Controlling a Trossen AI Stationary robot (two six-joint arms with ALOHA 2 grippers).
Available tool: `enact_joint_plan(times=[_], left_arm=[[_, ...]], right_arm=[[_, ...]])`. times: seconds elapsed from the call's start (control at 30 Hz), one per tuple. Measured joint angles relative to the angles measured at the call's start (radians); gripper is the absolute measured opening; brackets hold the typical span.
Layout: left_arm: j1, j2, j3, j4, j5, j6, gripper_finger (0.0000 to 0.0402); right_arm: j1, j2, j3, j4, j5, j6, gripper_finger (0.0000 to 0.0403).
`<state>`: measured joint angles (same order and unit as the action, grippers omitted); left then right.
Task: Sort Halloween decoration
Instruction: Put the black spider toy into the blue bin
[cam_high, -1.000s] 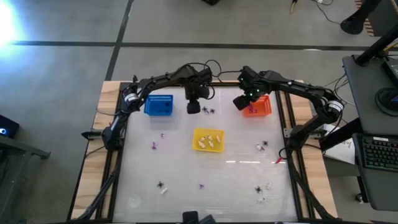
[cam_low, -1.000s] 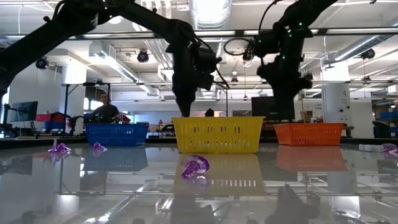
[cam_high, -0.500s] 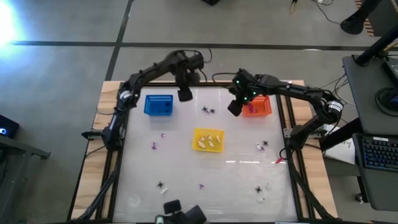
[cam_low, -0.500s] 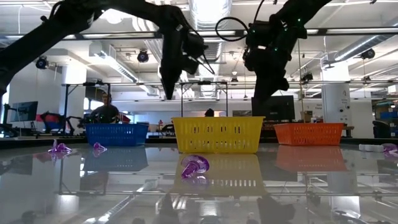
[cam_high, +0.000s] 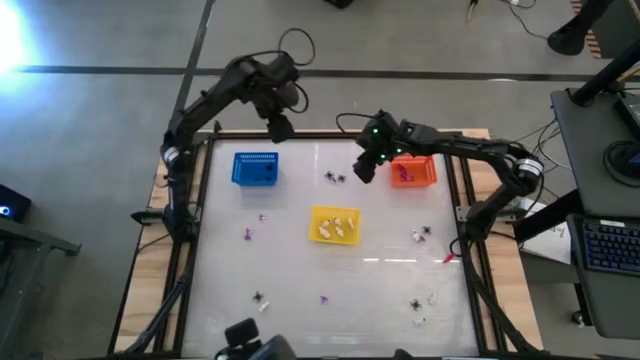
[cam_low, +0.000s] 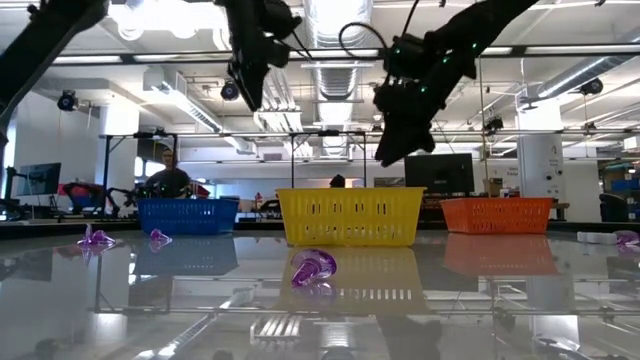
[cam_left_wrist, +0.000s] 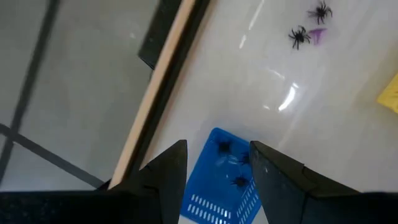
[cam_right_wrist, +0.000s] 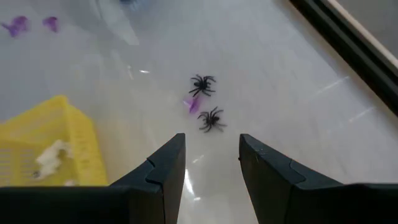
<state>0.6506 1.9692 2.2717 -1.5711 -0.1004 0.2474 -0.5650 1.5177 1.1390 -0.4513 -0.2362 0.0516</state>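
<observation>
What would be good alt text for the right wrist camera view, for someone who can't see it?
The right gripper hangs open above a glossy white table, its two dark fingers framing two black spiders with a small purple trinket between them. A yellow basket holding cream trinkets sits to one side.

Your left claw (cam_high: 279, 128) hangs raised, fingers parted and empty; your right claw (cam_high: 364, 172) hovers lower, likewise parted.
</observation>
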Motion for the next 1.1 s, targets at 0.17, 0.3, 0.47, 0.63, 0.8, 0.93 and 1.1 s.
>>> enact_joint_plan(times=[0.17, 0.3, 0.47, 0.63, 0.8, 0.93, 1.1], left_arm=[[-0.001, -0.085, -0.001, 0.000, -0.022, -0.021, 0.0157], [-0.001, -0.137, -0.002, 0.000, -0.023, -0.038, 0.0157], [-0.001, -0.174, -0.003, 0.000, -0.024, -0.040, 0.0157], [-0.001, -0.201, -0.004, 0.000, -0.024, -0.040, 0.0157], [-0.001, -0.224, -0.004, 0.000, -0.024, -0.040, 0.0157], [-0.001, -0.233, -0.004, 0.000, -0.024, -0.037, 0.0157], [-0.001, -0.234, -0.004, 0.000, -0.024, -0.037, 0.0157]], right_arm=[[0.016, 0.097, -0.001, 0.048, 0.000, -0.071, 0.0141], [0.022, 0.163, -0.002, 0.083, 0.000, -0.090, 0.0141], [0.027, 0.210, -0.001, 0.151, 0.000, -0.098, 0.0141], [0.038, 0.242, -0.001, 0.181, 0.000, -0.151, 0.0141], [0.049, 0.285, -0.001, 0.210, 0.000, -0.176, 0.0141], [0.057, 0.316, -0.001, 0.245, 0.003, -0.177, 0.0141], [0.057, 0.351, 0.000, 0.259, 0.048, -0.172, 0.0141]])
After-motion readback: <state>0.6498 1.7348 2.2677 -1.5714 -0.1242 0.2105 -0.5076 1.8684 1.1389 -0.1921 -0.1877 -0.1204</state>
